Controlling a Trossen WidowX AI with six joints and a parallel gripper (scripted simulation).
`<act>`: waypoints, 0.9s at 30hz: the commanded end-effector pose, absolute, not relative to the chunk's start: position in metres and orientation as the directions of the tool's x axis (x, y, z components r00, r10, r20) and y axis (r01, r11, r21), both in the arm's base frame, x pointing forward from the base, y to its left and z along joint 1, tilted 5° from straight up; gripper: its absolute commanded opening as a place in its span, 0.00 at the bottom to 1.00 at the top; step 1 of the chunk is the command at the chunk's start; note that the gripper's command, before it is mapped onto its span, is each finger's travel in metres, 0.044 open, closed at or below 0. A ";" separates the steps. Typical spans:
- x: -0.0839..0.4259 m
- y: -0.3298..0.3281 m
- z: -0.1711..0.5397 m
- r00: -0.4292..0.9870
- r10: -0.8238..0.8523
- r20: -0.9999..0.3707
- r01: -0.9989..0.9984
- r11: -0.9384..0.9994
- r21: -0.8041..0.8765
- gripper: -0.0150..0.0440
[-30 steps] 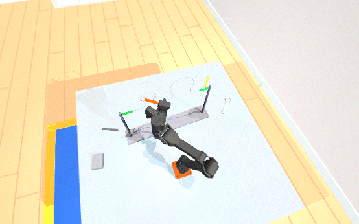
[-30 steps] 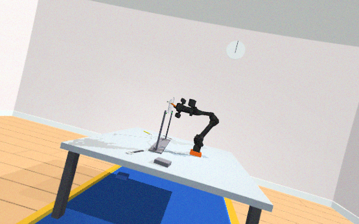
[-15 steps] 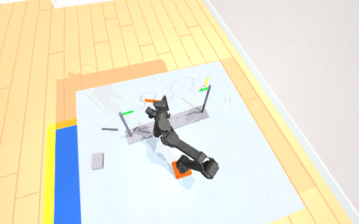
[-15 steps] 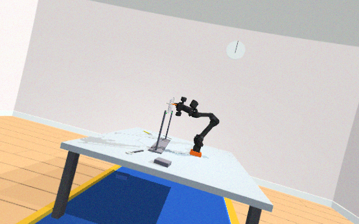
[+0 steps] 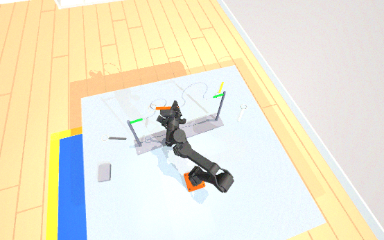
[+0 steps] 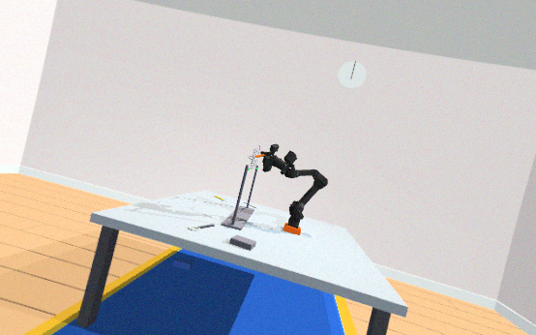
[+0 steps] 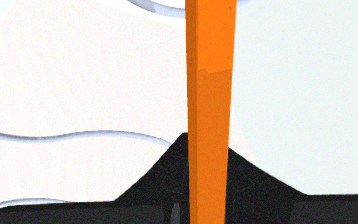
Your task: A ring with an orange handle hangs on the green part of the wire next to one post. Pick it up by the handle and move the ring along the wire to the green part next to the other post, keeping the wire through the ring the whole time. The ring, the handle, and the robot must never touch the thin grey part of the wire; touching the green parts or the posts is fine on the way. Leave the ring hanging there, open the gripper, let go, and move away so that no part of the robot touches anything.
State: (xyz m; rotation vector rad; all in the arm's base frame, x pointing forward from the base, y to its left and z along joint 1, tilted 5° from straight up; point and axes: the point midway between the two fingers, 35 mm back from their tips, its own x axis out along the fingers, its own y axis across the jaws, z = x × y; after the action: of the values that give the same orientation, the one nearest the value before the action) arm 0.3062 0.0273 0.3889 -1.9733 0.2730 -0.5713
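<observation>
My gripper [image 5: 171, 108] [image 6: 266, 155] [image 7: 208, 150] is shut on the orange handle [image 5: 162, 108] [image 6: 259, 156] [image 7: 211, 105], high above the table. The handle points left in the top view, with the pale ring [image 5: 152, 107] at its far end, by the wire's left loop. Whether the ring touches the wire is too small to tell. The thin grey wire [image 5: 199, 82] [image 7: 100, 133] bends between the left green part [image 5: 136, 121] and the right green part [image 5: 218, 95]. The ring lies between these, nearer the left one. The gripper hides some of the wire.
The left post [image 5: 134, 133] [image 6: 240, 196] and right post [image 5: 220, 107] stand on a grey base. A dark-handled tool [image 5: 118, 138] [image 6: 206, 226], a pale tool [image 5: 241, 114], a yellow handle [image 5: 221, 87] [image 6: 219, 197] and a grey block [image 5: 104, 172] [image 6: 243, 242] lie around them.
</observation>
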 end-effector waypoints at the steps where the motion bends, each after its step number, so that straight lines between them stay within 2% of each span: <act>1: 0.306 0.026 0.389 0.862 -0.414 0.292 0.057 -0.493 -0.868 0.00; 16: 0.305 0.014 0.364 0.858 -0.452 0.244 0.059 -0.386 -0.921 0.00; 27: 0.303 0.005 0.328 0.851 -0.507 0.139 0.064 -0.162 -0.985 0.00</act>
State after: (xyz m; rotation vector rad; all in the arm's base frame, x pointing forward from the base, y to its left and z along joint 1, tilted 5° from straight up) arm 0.3039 0.0081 0.3408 -1.7487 0.3269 -0.5314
